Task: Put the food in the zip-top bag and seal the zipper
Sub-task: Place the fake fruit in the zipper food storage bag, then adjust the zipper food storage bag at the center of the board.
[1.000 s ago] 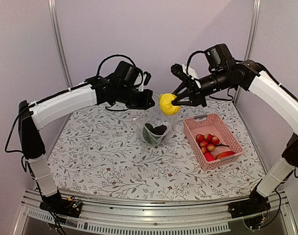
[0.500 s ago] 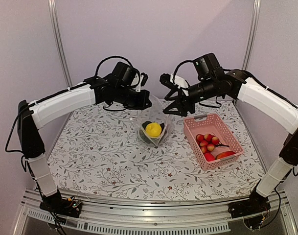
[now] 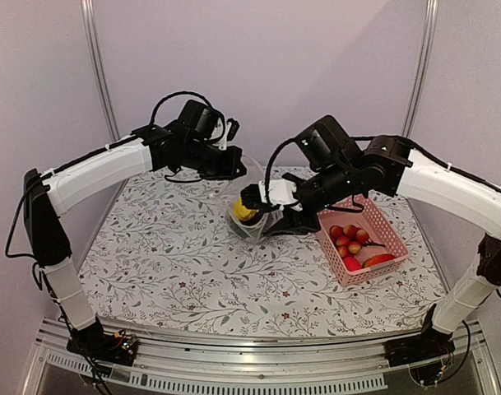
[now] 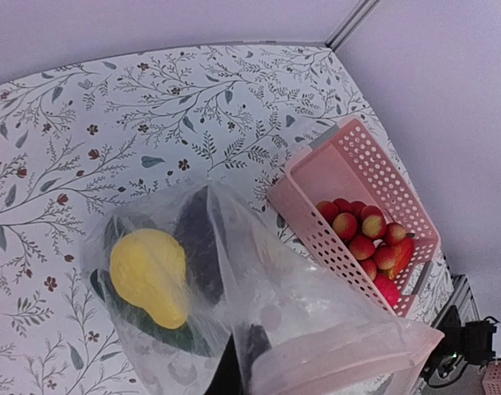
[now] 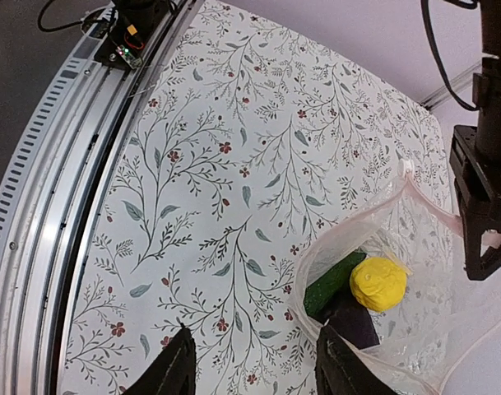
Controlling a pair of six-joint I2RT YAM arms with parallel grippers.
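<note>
The clear zip-top bag [image 3: 254, 222] stands open mid-table, its mouth edge held up by my left gripper [image 3: 234, 164], which is shut on it. In the left wrist view the bag [image 4: 299, 304] shows a pinkish zipper strip [image 4: 349, 350] near my fingers [image 4: 238, 370]. Inside lie a yellow piece [image 3: 246, 211] [image 4: 147, 276] [image 5: 378, 282], a dark green piece [image 5: 332, 282] and a dark purple piece [image 5: 353, 321]. My right gripper [image 3: 275, 216] [image 5: 258, 370] is open and empty, up beside the bag's mouth. Cherry tomatoes [image 3: 349, 234] [image 4: 361, 234] and a red-orange piece [image 3: 378, 260] lie in the basket.
The pink slotted basket [image 3: 340, 198] [image 4: 316, 164] stands right of the bag, close to my right arm. The table has a floral cloth [image 3: 168, 255]; a metal rail [image 5: 36, 230] runs along its near edge. My left gripper shows in the right wrist view [image 5: 480, 206].
My right gripper let go of the yellow piece, which dropped into the bag. The right gripper then came down beside the bag. My left gripper kept hold of the bag mouth.
</note>
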